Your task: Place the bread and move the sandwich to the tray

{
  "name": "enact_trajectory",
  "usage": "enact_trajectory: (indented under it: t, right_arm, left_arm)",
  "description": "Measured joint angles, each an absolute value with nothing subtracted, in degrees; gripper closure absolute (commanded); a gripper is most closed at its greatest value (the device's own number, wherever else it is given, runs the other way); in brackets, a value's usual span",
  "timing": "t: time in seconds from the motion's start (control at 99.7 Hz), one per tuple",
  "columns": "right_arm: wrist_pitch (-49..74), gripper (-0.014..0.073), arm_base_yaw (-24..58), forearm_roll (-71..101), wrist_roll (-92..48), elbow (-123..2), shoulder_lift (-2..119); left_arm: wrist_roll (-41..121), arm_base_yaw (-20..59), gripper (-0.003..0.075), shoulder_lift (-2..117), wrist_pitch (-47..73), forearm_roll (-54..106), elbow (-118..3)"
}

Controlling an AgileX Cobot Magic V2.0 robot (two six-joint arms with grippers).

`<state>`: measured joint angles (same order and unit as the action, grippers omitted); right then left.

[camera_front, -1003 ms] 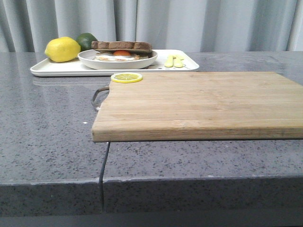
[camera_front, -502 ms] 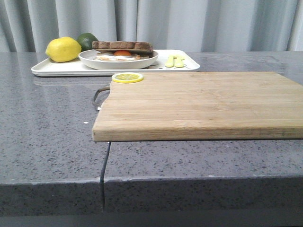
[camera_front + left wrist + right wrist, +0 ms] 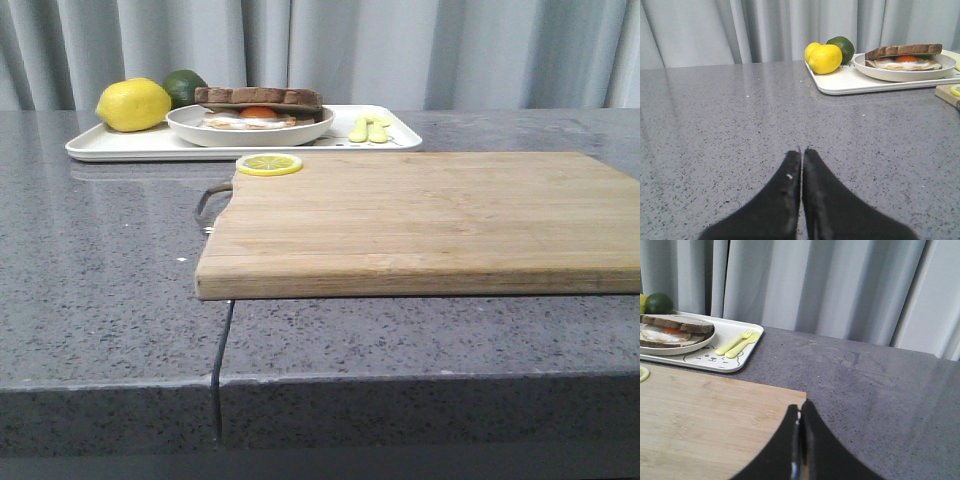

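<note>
Both hands were pressed together and held nothing — the left hand (image 3: pixel 801 152) over bare tabletop (image 3: pixel 715 125), the right hand (image 3: pixel 800 407) above the cutting board's (image 3: pixel 705 420) edge. The sandwich's (image 3: pixel 258 106) lower slice was visible above the rim of its dish (image 3: pixel 250 128). The sandwich sat on the tray (image 3: pixel 120 146), well apart from both hands.

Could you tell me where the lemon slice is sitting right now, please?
In the front view, the lemon slice lies on the far left corner of the wooden cutting board, just in front of the tray.
</note>
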<state>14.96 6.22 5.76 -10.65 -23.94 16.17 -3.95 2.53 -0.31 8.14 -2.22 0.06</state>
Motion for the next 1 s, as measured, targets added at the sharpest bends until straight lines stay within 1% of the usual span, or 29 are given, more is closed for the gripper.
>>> enact_trajectory:
  t: [1.003]
  right_arm:
    - [15.1,0.0661,6.2,5.8,-10.6,-23.9,16.2]
  left_arm:
    - [-3.9,2.5,0.0739,-0.3,8.4,-4.2,0.1]
